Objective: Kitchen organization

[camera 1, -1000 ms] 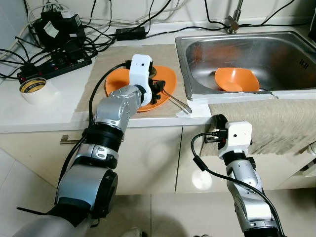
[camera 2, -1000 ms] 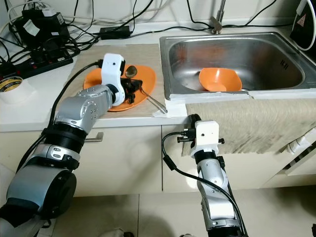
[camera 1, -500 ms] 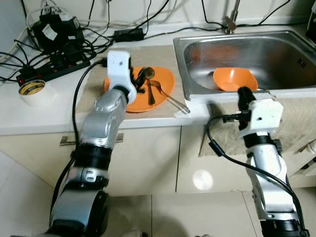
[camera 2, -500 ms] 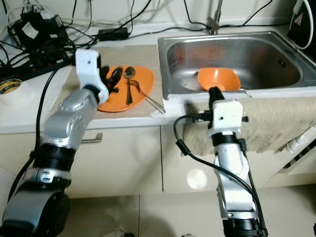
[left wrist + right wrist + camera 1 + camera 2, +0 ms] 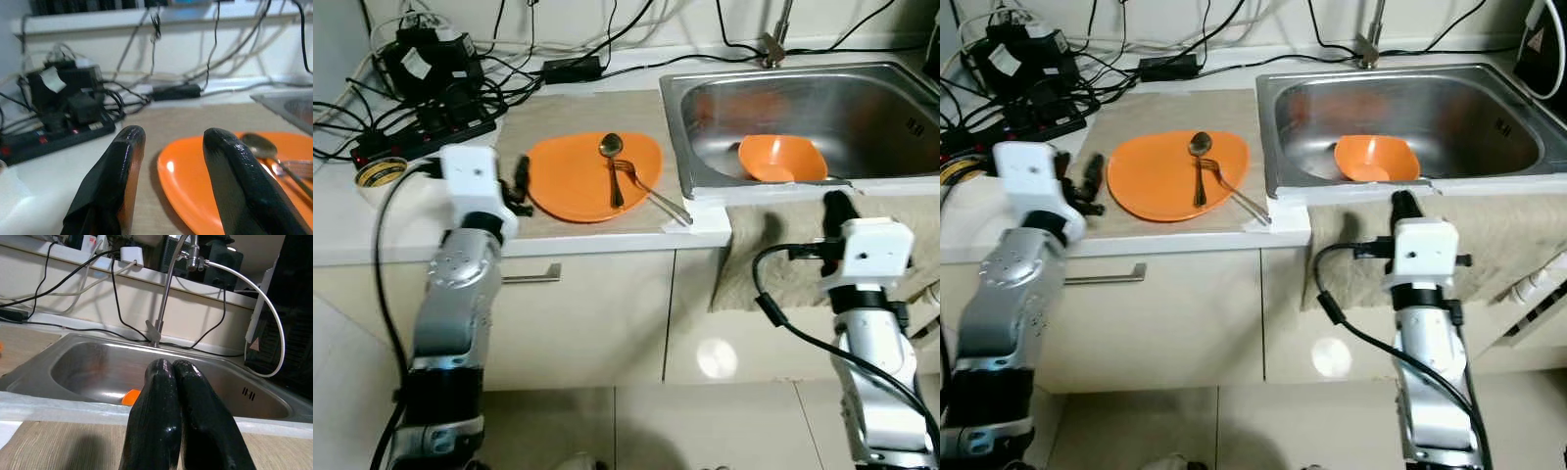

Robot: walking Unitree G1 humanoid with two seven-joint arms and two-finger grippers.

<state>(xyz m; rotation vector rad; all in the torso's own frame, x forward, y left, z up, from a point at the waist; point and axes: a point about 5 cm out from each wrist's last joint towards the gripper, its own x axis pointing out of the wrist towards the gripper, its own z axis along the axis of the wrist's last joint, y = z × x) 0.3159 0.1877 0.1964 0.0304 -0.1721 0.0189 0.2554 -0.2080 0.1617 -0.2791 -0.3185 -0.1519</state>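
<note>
An orange plate (image 5: 578, 176) lies on a beige mat on the counter, with a spoon (image 5: 611, 164) and a fork (image 5: 651, 191) on it. An orange bowl (image 5: 781, 159) sits in the steel sink (image 5: 901, 108). My left gripper (image 5: 519, 186) is just left of the plate's rim, open and empty; the left wrist view shows its fingers (image 5: 117, 181) apart with the plate (image 5: 205, 191) ahead. My right gripper (image 5: 839, 211) is over the towel at the sink's front edge, its fingers (image 5: 166, 421) pressed together, empty.
A power strip (image 5: 421, 132), black adapters and tangled cables crowd the back left of the counter. A tape roll (image 5: 378, 174) sits at the left edge. A beige towel (image 5: 773, 245) hangs over the counter front below the sink. The faucet (image 5: 773, 39) stands behind.
My left gripper has drawn back left off the plate to its left rim, leaving the spoon and fork on it. My right arm has shifted right along the sink's front.
</note>
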